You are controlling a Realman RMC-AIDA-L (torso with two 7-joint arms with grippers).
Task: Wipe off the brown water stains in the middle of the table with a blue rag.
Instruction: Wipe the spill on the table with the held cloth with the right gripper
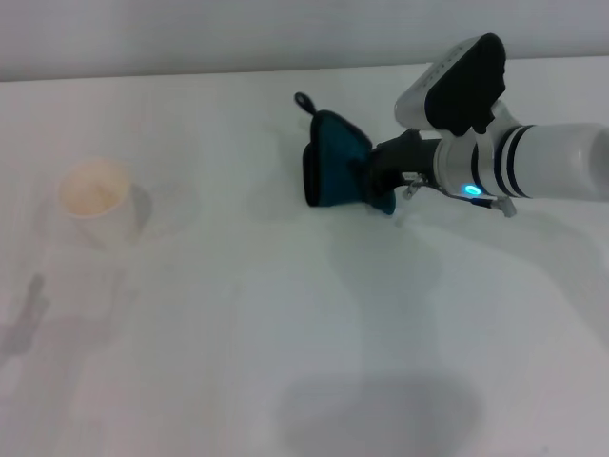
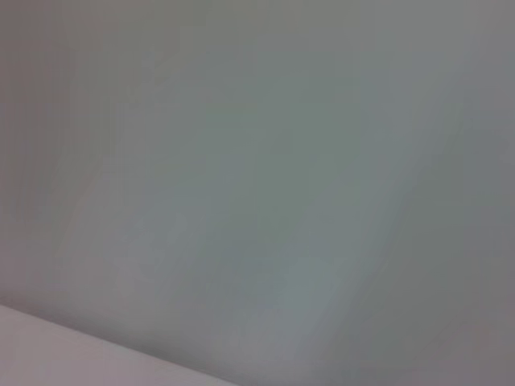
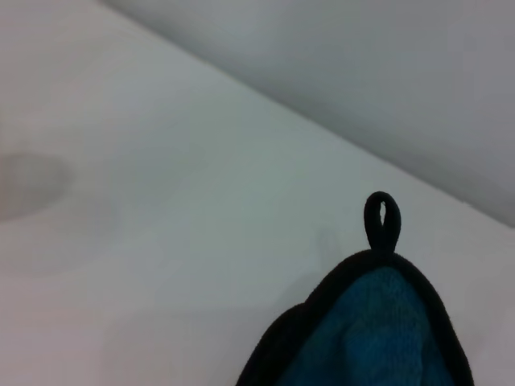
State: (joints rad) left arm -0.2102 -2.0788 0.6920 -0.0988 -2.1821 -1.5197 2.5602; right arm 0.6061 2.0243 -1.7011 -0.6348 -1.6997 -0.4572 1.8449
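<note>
A wide white table fills the head view, with a pale wall behind its far edge. The right gripper reaches in low over the tabletop, its dark fingers clenched on the near edge of the blue rag. The cloth bunches where the fingers pinch it and fans out beyond the fingertips onto the table, with its small black loop at the corner farthest from them; the right wrist view shows the same loop standing past the rag's black-edged tip.

The brown water stains are hard to make out. Only a faint, greyish patch shows well beyond the fingertips in the wrist view, and I cannot tell whether it is stain or shadow. A paper cup with a tan inside stands well apart, far past the rag's free end.

The rag looks soft, light and floppy. Held by one edge it will likely fold or drag unevenly, so pressing it flat should wipe better. The left gripper is out of sight; its wrist view shows only blank surface.
</note>
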